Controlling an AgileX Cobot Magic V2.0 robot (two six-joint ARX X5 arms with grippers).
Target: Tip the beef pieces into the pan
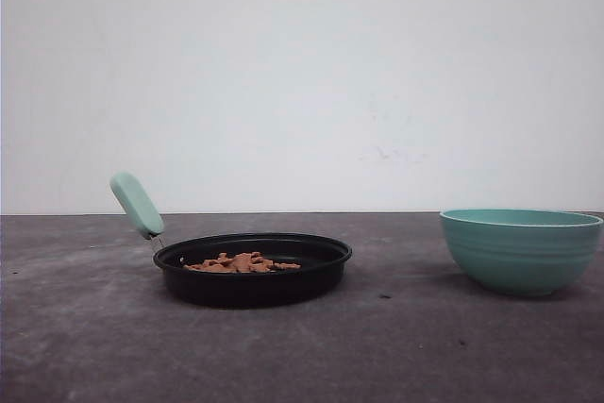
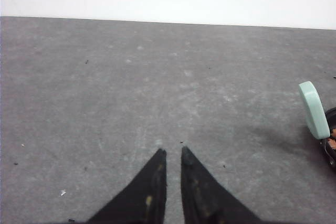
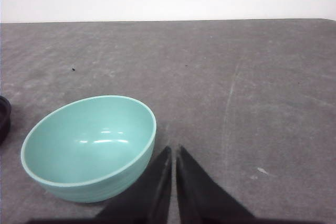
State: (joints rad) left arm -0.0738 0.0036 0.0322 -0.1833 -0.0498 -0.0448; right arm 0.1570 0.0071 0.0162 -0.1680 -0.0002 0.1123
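Beef pieces point(image 1: 242, 262) heaped inside the pan point(image 1: 253, 270), left of centre on the counter point(image 1: 396, 346). Left hand point(image 2: 173, 153) pressed nearly together, holding nothing, over bare counter left of the mint pan handle point(image 2: 314, 109). Right hand point(image 3: 174, 150) likewise nearly closed, just beside the teal bowl point(image 3: 89, 147), far right.

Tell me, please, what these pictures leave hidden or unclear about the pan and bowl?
- Pan, front view: its near wall hides the floor; only the top of the beef pieces shows.
- Pan, left wrist view: cut off by the edge past the handle.
- Bowl, front view: the rim hides the inside.
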